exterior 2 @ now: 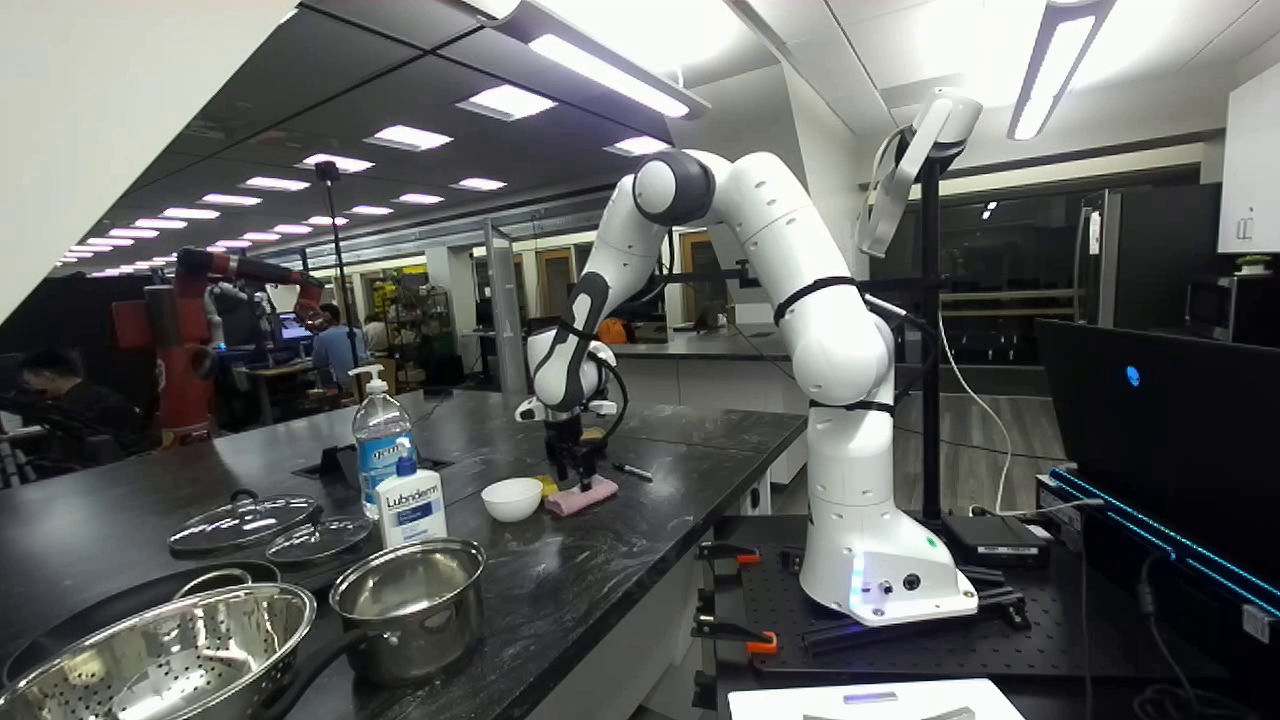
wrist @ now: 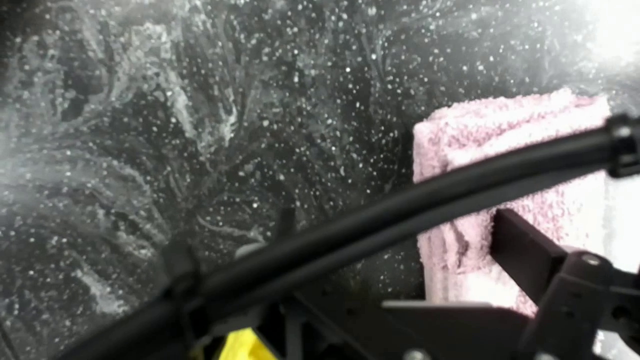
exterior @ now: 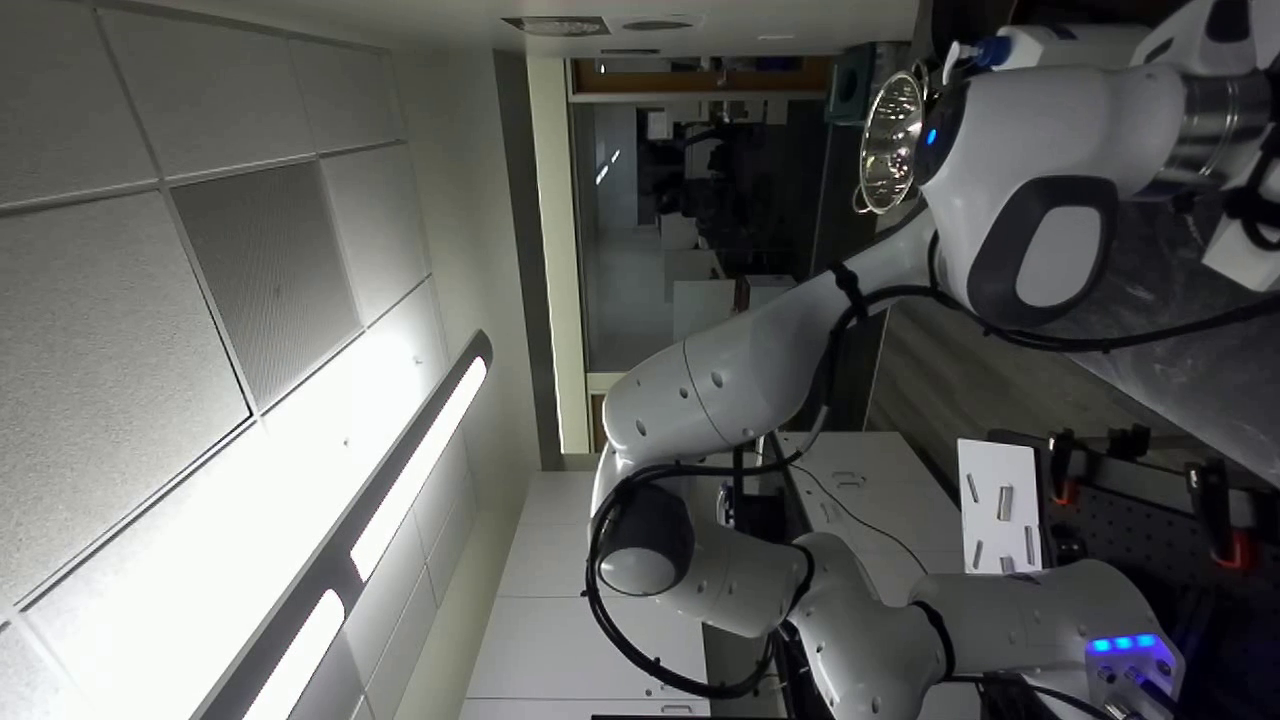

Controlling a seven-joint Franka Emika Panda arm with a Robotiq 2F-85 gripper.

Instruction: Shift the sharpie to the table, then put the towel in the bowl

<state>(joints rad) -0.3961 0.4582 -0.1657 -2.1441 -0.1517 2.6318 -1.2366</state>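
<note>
The towel (exterior 2: 583, 496) is pink and folded, lying on the dark table (exterior 2: 680, 450) beside the white bowl (exterior 2: 513, 499). The sharpie (exterior 2: 633, 471) rests on the table beyond the towel in that exterior view. My gripper (exterior 2: 574, 482) points down at the towel with its jaws apart. In the wrist view one of its fingers (wrist: 525, 255) stands over the pink towel (wrist: 510, 135); a black cable crosses in front and partly hides the far finger. No grip on the towel shows. The bowl is out of the wrist view.
A yellow item (exterior 2: 548, 485) sits behind the bowl and towel. Nearer that camera stand a lotion bottle (exterior 2: 412, 508), a clear pump bottle (exterior 2: 378, 430), a steel pot (exterior 2: 410, 610), a colander (exterior 2: 160, 650) and glass lids (exterior 2: 245, 522). The table's edge runs close to the towel.
</note>
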